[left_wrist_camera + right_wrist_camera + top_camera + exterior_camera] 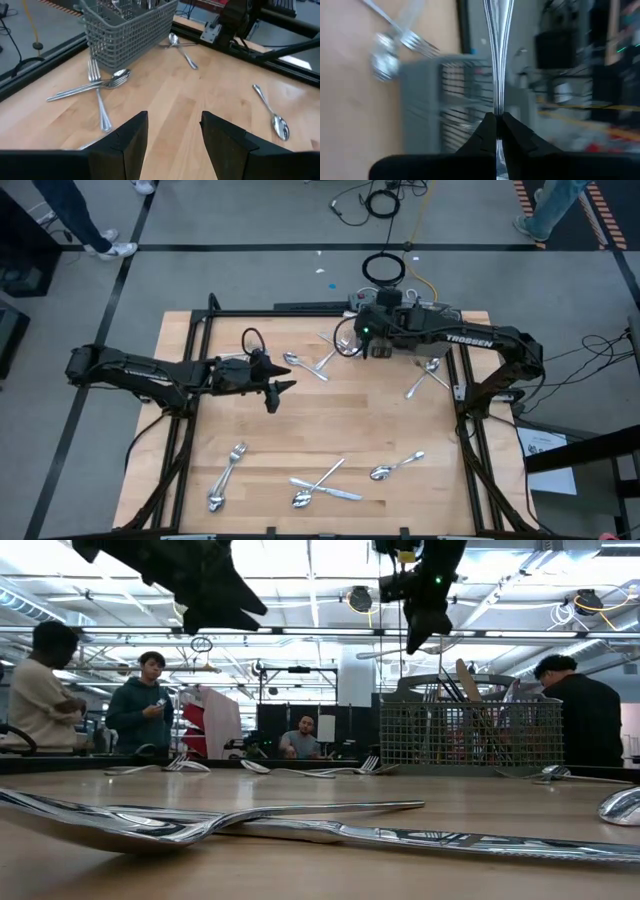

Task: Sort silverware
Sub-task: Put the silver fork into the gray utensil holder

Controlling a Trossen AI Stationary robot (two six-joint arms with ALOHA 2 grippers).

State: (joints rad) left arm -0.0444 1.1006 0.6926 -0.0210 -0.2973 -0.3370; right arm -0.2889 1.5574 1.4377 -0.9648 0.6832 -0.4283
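My right gripper [496,125] is shut on a slender silver piece of silverware [496,60], up in the air by the grey wire-mesh basket [427,95] at the table's far edge [470,730]. Which kind of piece it is cannot be told. The basket holds several pieces standing upright. My left gripper [172,132] is open and hovers over bare wood left of the table's middle [280,388], holding nothing. Loose forks and spoons lie flat on the table: a fork and a spoon crossed beside the basket [102,85], and more near the near edge [320,485]. My right gripper pinches the silver piece by its slim handle [496,102] between the two fingers. The piece lies crosswise to the fingers, sticking out on both sides of them, and one end leaves the wrist view. It is lifted clear of the table and the basket.
A crossed spoon and fork lie toward the right edge [428,375], a single spoon [397,467] near the near right, and a fork with a spoon near the near left [228,475]. Bare wood lies between the two arms. People stand in the room behind the table.
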